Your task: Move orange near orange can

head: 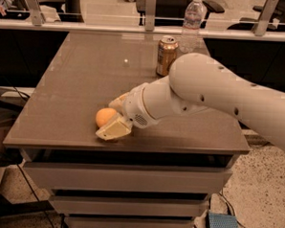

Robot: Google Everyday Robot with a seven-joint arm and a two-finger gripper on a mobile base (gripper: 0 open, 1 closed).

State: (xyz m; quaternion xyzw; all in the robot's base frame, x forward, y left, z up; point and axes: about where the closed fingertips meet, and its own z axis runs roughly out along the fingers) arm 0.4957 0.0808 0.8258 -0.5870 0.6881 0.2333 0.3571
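Observation:
The orange [104,116] is a small round yellow-orange fruit lying near the front left of the brown table [77,79]. My gripper [114,116] reaches in from the right and sits around the orange's right side, with one pale finger [114,130] in front of it and another behind it. The orange can [166,55] stands upright at the back of the table, well away from the orange.
A clear plastic water bottle [191,23] stands just right of the can at the table's back edge. A metal rail runs behind the table. Drawers sit below the table's front edge. My large white arm [220,96] covers the table's right side.

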